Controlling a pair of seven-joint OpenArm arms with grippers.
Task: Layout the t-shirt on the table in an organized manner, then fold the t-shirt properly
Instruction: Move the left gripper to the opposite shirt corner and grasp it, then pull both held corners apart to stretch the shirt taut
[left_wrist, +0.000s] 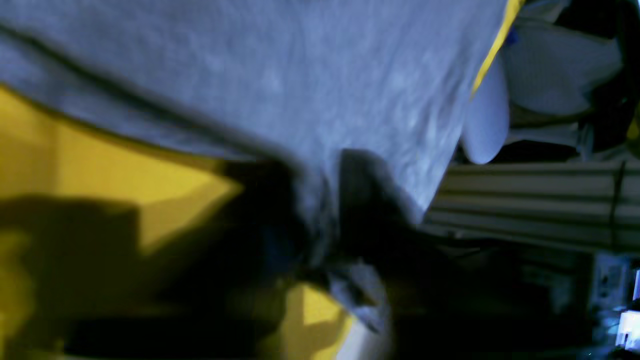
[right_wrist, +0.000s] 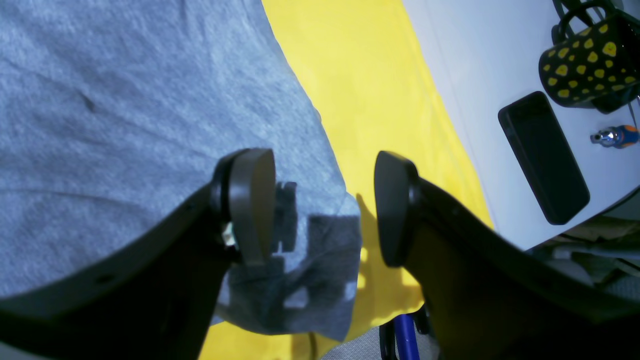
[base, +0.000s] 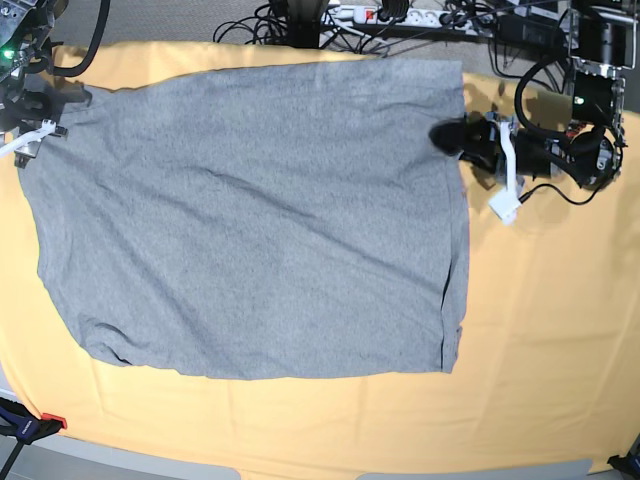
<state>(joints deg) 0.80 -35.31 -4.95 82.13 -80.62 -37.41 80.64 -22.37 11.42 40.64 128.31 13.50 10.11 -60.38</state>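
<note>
base view: table (base: 560, 380) under t-shirt (base: 260, 220)

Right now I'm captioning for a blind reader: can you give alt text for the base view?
A grey t-shirt lies spread flat on a yellow-orange table. The left claw is shut on the shirt's right edge, and the other arm sits at its top left corner.

text: none legible | labels: none | numbers: none
</note>
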